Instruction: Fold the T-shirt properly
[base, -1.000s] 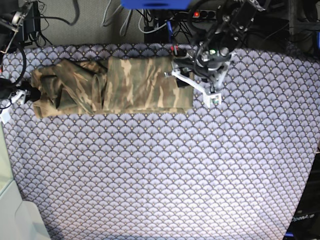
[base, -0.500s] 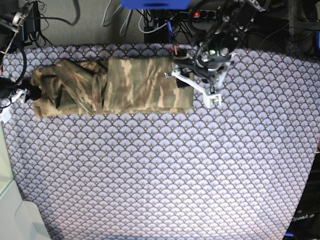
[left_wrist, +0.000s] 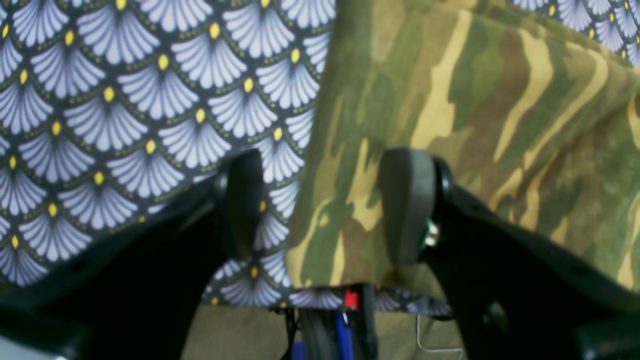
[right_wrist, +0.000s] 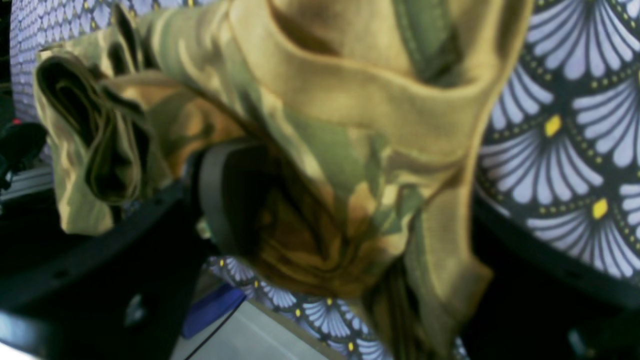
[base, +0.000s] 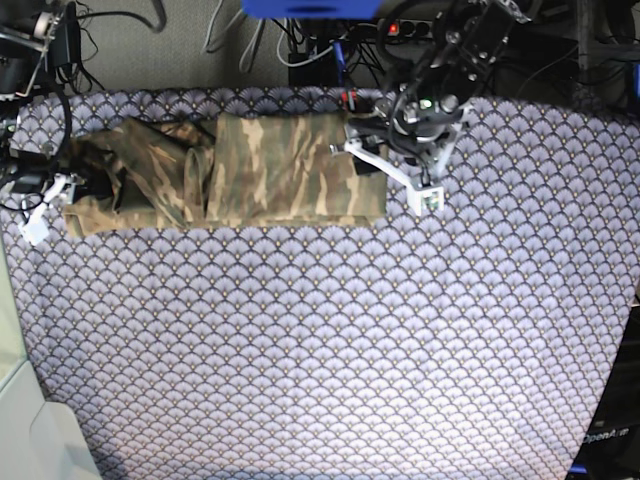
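The camouflage T-shirt lies as a long folded strip along the back of the table, its left part bunched. My left gripper sits at the strip's right end. In the left wrist view it stands open astride the T-shirt: one finger over the purple cloth, the other over the camouflage. My right gripper is at the strip's left end. In its wrist view the jaws stand wide open, with crumpled layers of the T-shirt filling the gap and partly covering the left pad.
The purple scale-patterned cloth covers the whole table. Cables and a power strip lie behind the back edge, with a blue object beside them. A white surface is at the bottom left.
My right arm has moved right, into the shirt's left end, and the cloth there has shifted a little. The left arm has stayed put.
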